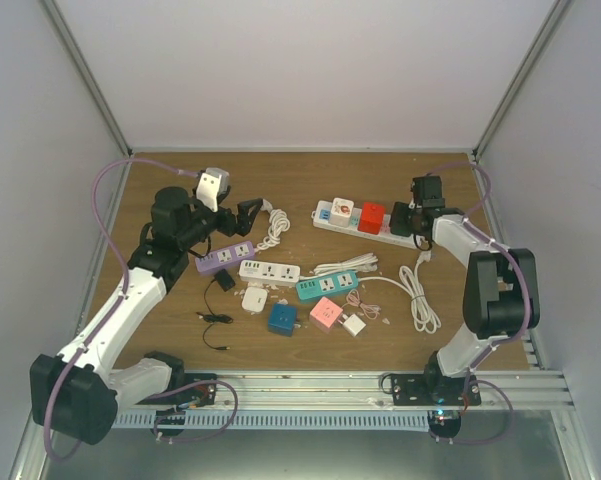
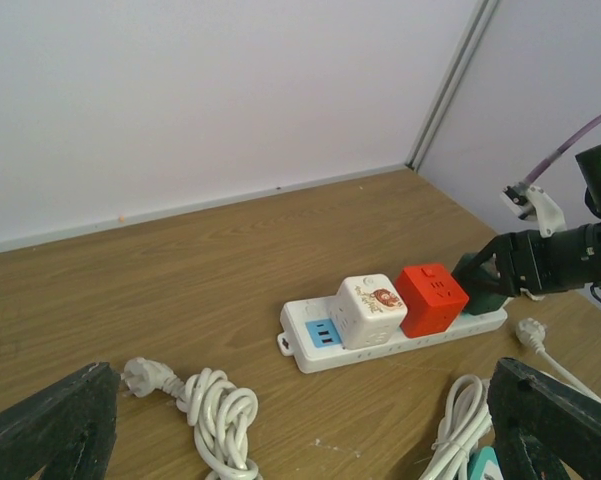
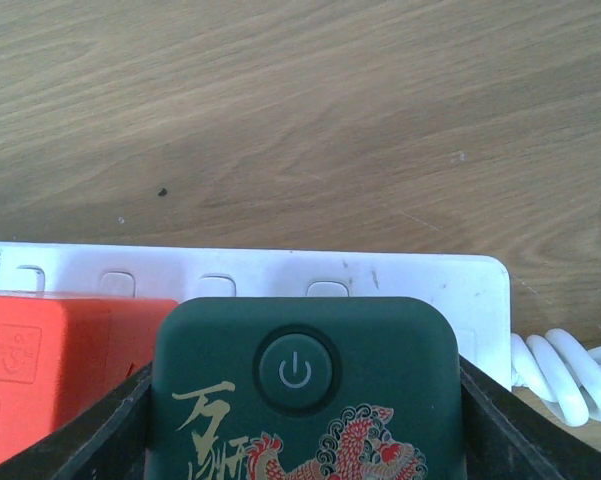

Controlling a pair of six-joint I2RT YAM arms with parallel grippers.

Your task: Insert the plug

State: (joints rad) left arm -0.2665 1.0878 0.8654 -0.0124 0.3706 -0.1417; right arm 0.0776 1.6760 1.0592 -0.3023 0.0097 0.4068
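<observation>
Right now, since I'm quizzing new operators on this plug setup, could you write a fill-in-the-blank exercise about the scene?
1. The right end effector is shut on a cube adapter coloured dark ____.
2. Next to it on the white power strip stands a plugged-in cube coloured ____.
3. The left end effector is ____ and holds nothing.
Missing words: green; red; open.

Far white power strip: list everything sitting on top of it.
A white cube, a red cube, and a dark green cube gripped by the right end effector. The sockets beneath are covered.
</observation>
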